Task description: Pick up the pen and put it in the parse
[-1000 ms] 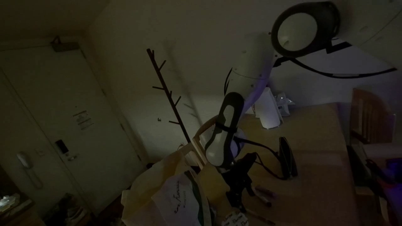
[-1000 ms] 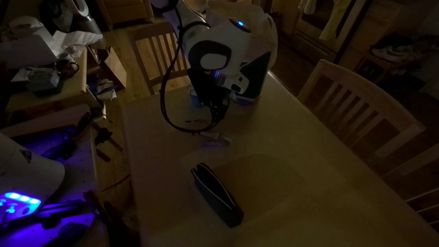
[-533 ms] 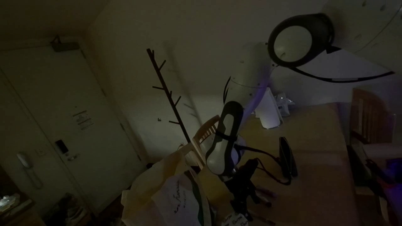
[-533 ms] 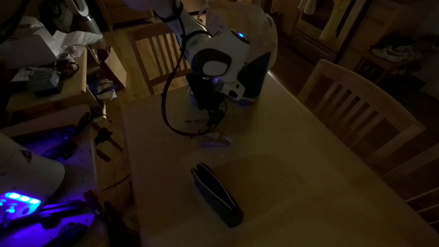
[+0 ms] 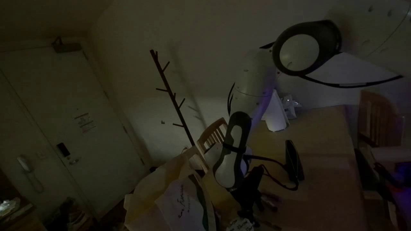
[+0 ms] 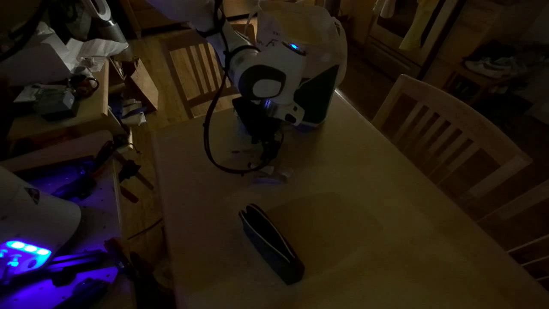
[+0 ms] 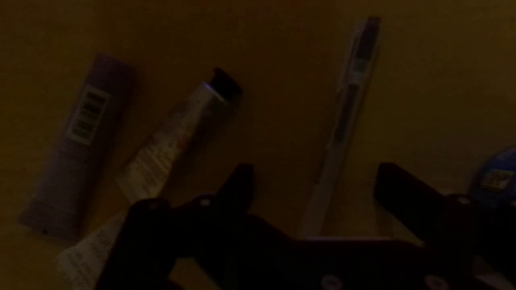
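The pen (image 7: 347, 108) is slim and clear with a dark end. It lies on the table, and in the wrist view it runs up between my fingers. My gripper (image 7: 314, 173) is open, with one finger (image 7: 242, 187) on each side of the pen's lower part and a gap on both sides. The pen's lower end is hidden behind the gripper body. In both exterior views the gripper (image 5: 257, 216) is low over the pen's area. The parse (image 6: 268, 251) is a dark oblong pouch with its zip open, standing apart from the gripper; it also shows in an exterior view (image 5: 292, 163).
A tube with a black cap (image 7: 173, 147) and a purplish packet (image 7: 76, 165) lie left of the pen in the wrist view. A blue round thing (image 7: 498, 181) is at its right edge. A large paper bag (image 5: 189, 205) stands beside the arm. A chair (image 6: 454, 133) borders the table.
The arm and gripper have come lower toward the table, shifting slightly right in an exterior view. The cable loop has moved with the arm. The pouch has not moved.
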Robot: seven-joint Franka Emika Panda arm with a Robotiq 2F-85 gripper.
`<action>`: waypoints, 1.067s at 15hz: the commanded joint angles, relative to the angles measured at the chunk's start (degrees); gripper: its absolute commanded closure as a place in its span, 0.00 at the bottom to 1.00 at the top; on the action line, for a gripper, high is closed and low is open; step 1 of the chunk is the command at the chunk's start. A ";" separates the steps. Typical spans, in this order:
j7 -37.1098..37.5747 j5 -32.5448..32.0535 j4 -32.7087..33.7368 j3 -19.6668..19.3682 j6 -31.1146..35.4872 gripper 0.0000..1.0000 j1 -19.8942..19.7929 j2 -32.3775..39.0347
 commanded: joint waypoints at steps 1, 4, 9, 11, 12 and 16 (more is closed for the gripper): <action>3.91 -2.79 -0.08 -1.86 5.06 0.48 1.88 1.42; 5.35 -2.91 -0.45 -2.48 6.98 0.69 2.38 1.25; 5.94 -2.53 -1.76 -2.90 9.62 0.99 2.18 0.61; 7.38 -2.17 -4.46 -3.88 10.40 1.00 1.95 -1.55; 7.46 -2.11 -5.81 -4.06 10.63 1.00 1.71 -2.78; 15.34 -4.91 -12.43 -9.27 9.29 1.00 5.11 -9.59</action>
